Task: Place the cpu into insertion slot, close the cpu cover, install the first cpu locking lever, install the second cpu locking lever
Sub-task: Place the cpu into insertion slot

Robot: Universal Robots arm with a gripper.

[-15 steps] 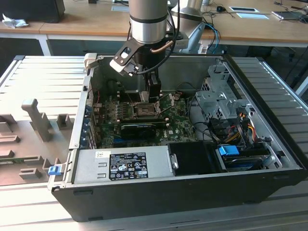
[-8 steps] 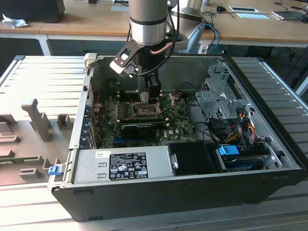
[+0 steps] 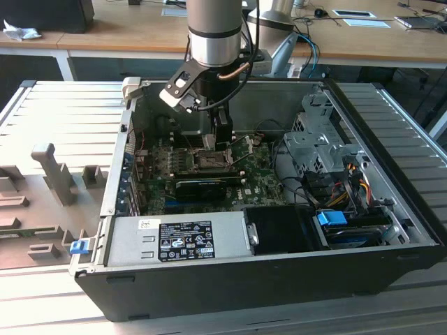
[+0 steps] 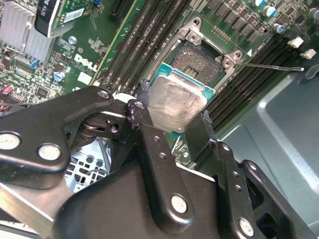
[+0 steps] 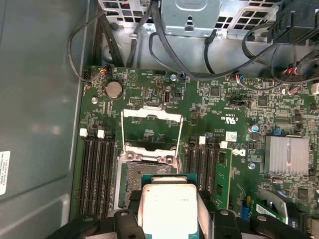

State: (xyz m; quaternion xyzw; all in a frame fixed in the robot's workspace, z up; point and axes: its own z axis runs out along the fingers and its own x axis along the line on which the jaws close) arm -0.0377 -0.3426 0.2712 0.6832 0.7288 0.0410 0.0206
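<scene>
You've got the open computer case [image 3: 244, 286] lying on its side on the ribbed metal table [image 3: 56, 105]. That puts the motherboard [image 3: 262, 183] face up, so the arm [image 3: 216, 31] can come in straight from above. The arm reaches down into the case, wrist over the middle of the board.

On the board, black memory slots [image 5: 97, 169] flank the insertion slot [image 5: 145, 174] on both sides. It's a tight corridor, which likely explains the vertical approach.

The gripper [image 4: 174, 113] hangs just above that slot. Its fingers [image 4: 141, 107] pinch the cpu [image 4: 173, 97] by two opposite edges, silvery top facing the wrist cameras. I'd judge the edge grip keeps the underside free so the contacts can meet the socket flat.

In the second wrist view the chip overlaps the slot's near corner and is not seated. Its green rim shows along the edges, above the board.

The cpu cover [image 5: 152, 114] stands flipped up on its hinge at the slot's far side, so the slot is exposed for you. One locking lever [image 4: 271, 66] is swung out sideways over the memory slots, unhooked, which is what lets the cover be open.

Cover not closed, levers not installed, cpu not yet in.
</scene>
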